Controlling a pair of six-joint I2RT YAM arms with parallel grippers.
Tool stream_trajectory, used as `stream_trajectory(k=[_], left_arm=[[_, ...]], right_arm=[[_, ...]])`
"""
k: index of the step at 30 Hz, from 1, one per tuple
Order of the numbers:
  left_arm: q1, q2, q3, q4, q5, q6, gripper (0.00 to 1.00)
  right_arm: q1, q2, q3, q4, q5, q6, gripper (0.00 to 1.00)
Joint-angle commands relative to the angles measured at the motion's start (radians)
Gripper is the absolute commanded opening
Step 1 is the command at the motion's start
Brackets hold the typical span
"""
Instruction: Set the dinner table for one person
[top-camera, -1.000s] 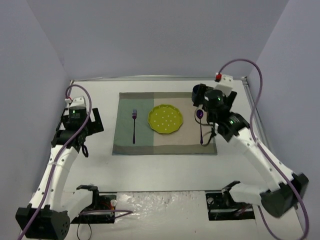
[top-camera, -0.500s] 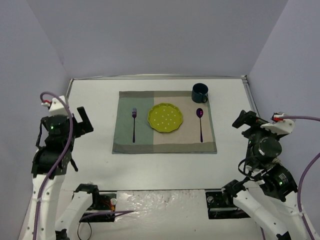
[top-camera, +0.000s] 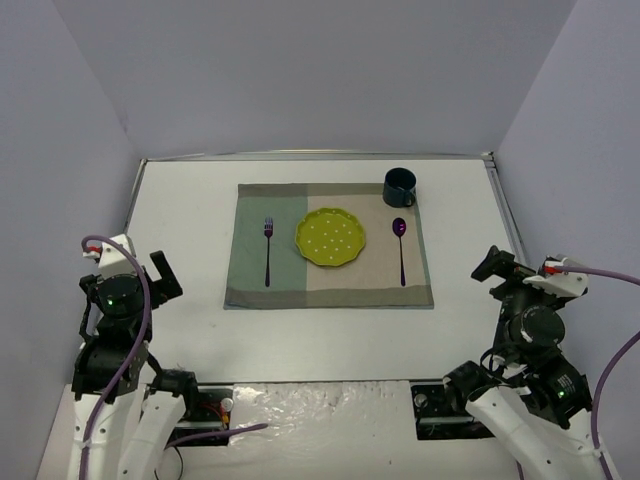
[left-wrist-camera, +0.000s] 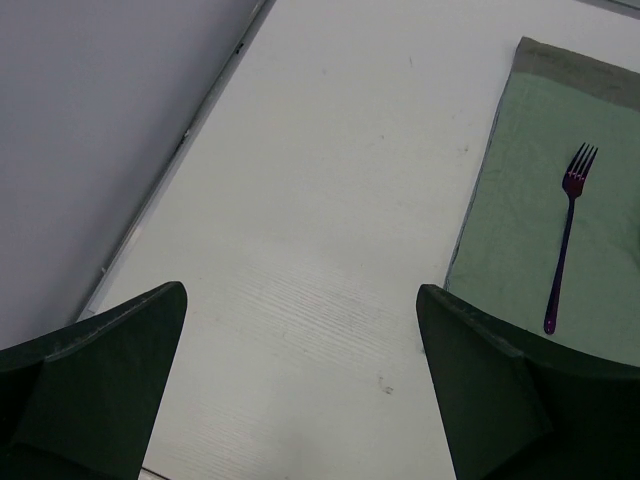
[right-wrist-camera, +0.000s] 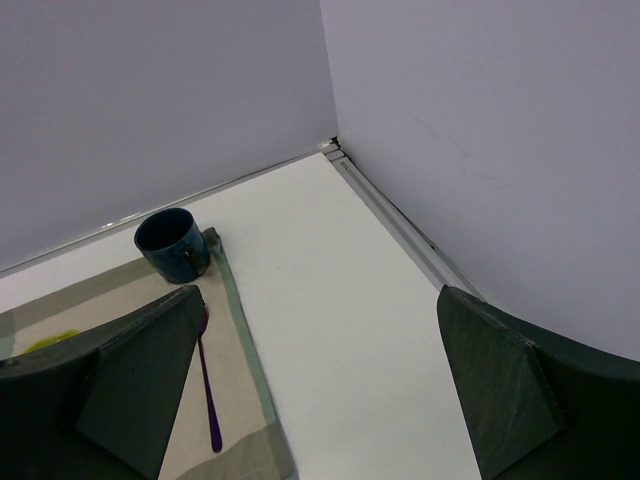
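Note:
The dinner table (top-camera: 190, 330) is a white top with a green and beige mat (top-camera: 330, 290) in its middle. On the mat lie a purple fork (top-camera: 267, 252) at the left, a yellow-green plate (top-camera: 331, 237) in the centre and a purple spoon (top-camera: 401, 250) at the right. A dark blue mug (top-camera: 400, 186) stands at the mat's far right corner. My left gripper (top-camera: 162, 274) is open and empty at the near left, with the fork (left-wrist-camera: 566, 235) ahead to its right. My right gripper (top-camera: 493, 264) is open and empty at the near right, facing the mug (right-wrist-camera: 172, 244) and spoon (right-wrist-camera: 208, 390).
Grey walls close in the table on three sides. A metal rail (right-wrist-camera: 400, 225) runs along the right edge and another rail (left-wrist-camera: 170, 180) along the left edge. Both arm bases and their cables sit at the near edge.

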Motion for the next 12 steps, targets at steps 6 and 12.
stream_trajectory(k=[6, 12], left_arm=[[0.005, -0.021, -0.013, 0.107, -0.066, -0.005, 0.97], [0.003, -0.025, -0.018, 0.116, -0.064, 0.000, 0.97]], right_arm=[[0.000, 0.038, -0.007, 0.097, -0.009, -0.021, 1.00], [0.000, 0.047, -0.001, 0.101, -0.009, -0.025, 1.00]])
